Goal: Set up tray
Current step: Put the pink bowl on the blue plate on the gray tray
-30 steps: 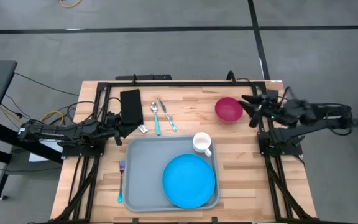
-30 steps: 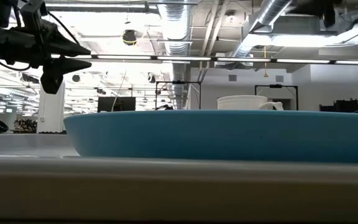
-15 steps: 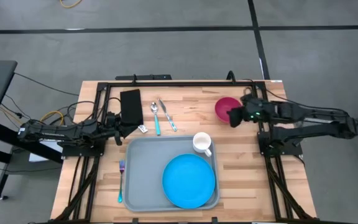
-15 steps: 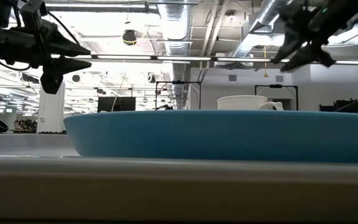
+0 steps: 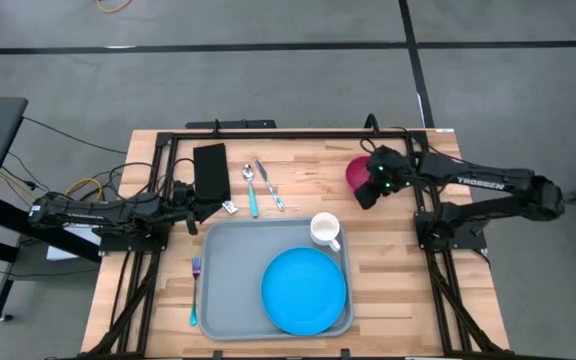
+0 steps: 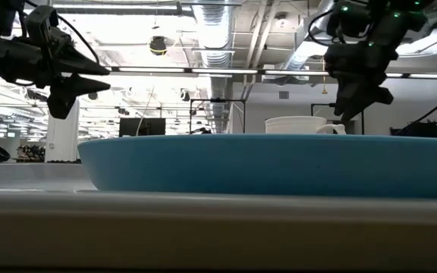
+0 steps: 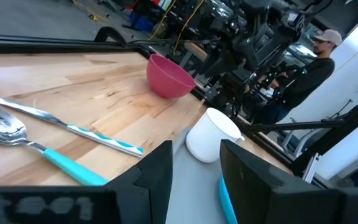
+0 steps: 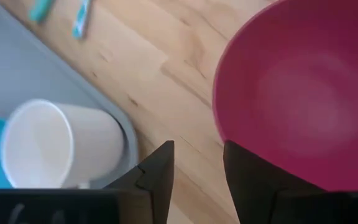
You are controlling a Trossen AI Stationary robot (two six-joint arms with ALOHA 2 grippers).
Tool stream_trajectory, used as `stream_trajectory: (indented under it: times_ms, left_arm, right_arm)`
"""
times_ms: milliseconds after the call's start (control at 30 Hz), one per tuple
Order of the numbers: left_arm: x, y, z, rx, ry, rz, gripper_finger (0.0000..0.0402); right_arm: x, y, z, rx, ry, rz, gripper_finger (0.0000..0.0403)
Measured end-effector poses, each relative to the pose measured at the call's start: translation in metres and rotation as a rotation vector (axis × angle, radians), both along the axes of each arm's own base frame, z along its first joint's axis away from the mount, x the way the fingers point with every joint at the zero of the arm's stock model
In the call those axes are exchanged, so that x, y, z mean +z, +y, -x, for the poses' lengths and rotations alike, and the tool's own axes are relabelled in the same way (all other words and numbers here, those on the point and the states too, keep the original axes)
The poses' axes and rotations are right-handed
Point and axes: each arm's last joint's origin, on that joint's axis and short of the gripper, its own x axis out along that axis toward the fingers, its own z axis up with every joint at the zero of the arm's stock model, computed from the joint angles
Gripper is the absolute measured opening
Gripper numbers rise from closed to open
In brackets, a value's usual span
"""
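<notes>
The light grey-blue tray (image 5: 230,262) lies on the wooden table, toward its near edge. On it rest a round blue plate (image 5: 303,290) and a white mug (image 5: 325,230), the mug at the far right corner. A pink bowl (image 5: 358,168) stands on the bare wood beyond the tray, to the right. My right gripper (image 5: 368,192) hangs open above the bowl's near rim (image 8: 229,134), pointing steeply down and touching nothing (image 8: 197,171). My left gripper (image 5: 196,207) waits open and level by the table's left side (image 7: 196,171).
A spoon (image 5: 250,183) and a knife (image 5: 270,186) lie on the wood beyond the tray, next to a black block (image 5: 210,172). A blue-handled fork (image 5: 196,290) lies along the tray's left side. Black frame rails (image 5: 268,132) border the table. A person (image 7: 319,62) stands beyond the right arm.
My right gripper has swung in from the table's right edge toward the pink bowl, sinking and tipping from nearly level to steeply downward. It now hangs over the bowl's near rim.
</notes>
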Motion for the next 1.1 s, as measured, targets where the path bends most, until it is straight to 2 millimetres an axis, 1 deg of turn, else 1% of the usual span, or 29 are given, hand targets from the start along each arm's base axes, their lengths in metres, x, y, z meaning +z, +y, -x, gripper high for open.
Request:
stream_trajectory:
  times_ms: [167, 233, 300, 467, 633, 900, 1000, 1100]
  left_arm:
    - [-0.001, 0.000, 0.000, 0.000, 0.006, -0.001, 0.0122]
    - [0.000, 0.000, 0.000, 0.000, 0.006, -0.001, 0.0122]
    - [0.000, 0.000, 0.000, 0.000, 0.006, -0.002, 0.0122]
    - [0.000, 0.000, 0.000, -0.001, 0.007, -0.006, 0.0122]
    - [0.000, 0.000, 0.000, -0.001, 0.007, -0.006, 0.0122]
    - [-0.001, 0.000, 0.000, -0.011, 0.011, -0.001, 0.0122]
    - [-0.002, 0.000, 0.000, -0.010, 0.019, 0.010, 0.0122]
    - [-0.003, 0.000, 0.000, -0.010, 0.029, 0.018, 0.0122]
  right_arm:
    - [0.007, -0.004, -0.011, 0.126, 0.121, 0.037, 0.0125]
    - [0.007, -0.006, -0.016, 0.171, 0.179, 0.047, 0.0123]
    - [0.003, -0.008, -0.020, 0.220, 0.248, 0.038, 0.0123]
    - [-0.011, -0.013, -0.033, 0.304, 0.351, 0.017, 0.0123]
    - [-0.021, -0.016, -0.042, 0.336, 0.397, 0.001, 0.0123]
    - [-0.024, -0.017, -0.045, 0.344, 0.409, -0.003, 0.0122]
    - [-0.024, -0.017, -0.045, 0.344, 0.409, -0.004, 0.0113]
    - [-0.024, -0.017, -0.045, 0.344, 0.409, -0.003, 0.0091]
